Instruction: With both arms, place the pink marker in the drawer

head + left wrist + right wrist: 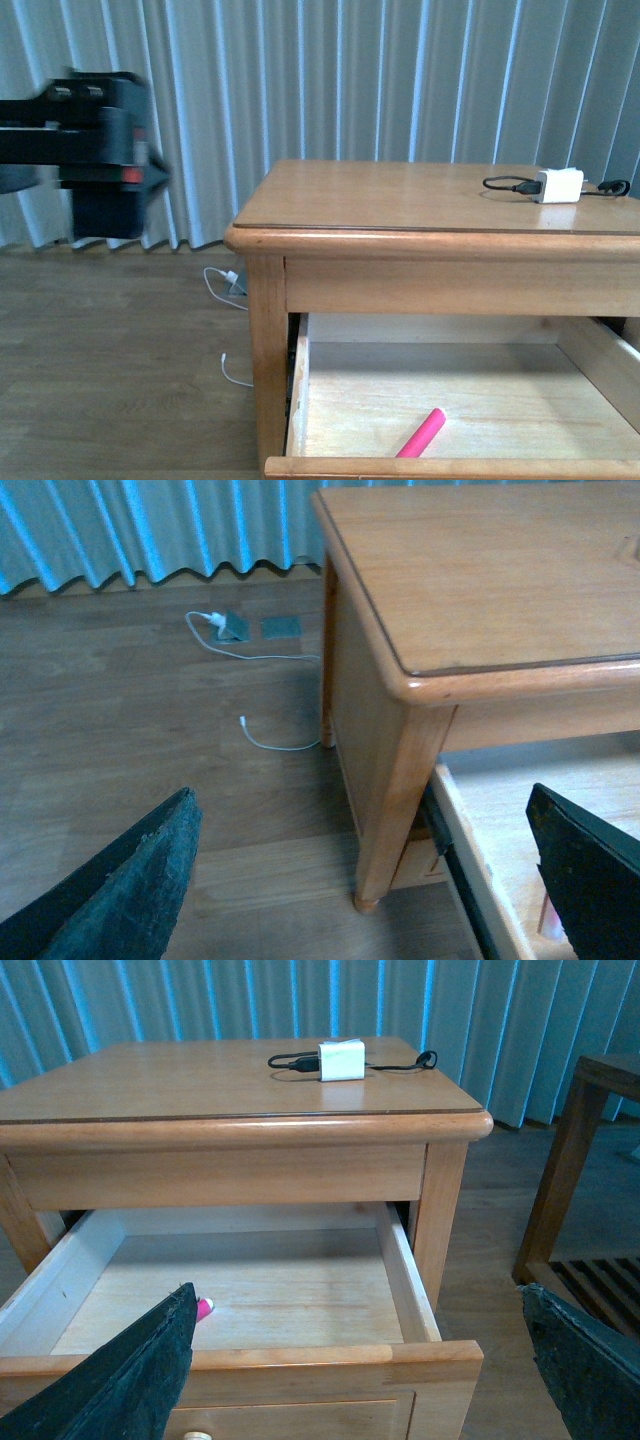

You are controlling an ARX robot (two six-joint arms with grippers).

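Note:
The pink marker (421,433) lies on the pale floor of the open drawer (300,400), near its front edge. In the right wrist view its paler tip (204,1307) peeks past one finger, inside the drawer (405,1280). My right gripper (360,1360) hangs open in front of the drawer front, empty. My left gripper (365,875) is open and empty beside the table's corner leg, over the floor; the drawer side (470,850) shows by one finger. The left arm (90,150) is a blurred black shape at the far left.
A white charger block (558,185) with a black cable sits on the table top (400,195). White cables and a floor socket (232,628) lie on the wood floor. Another wooden piece of furniture (580,1170) stands beside the table. Curtains hang behind.

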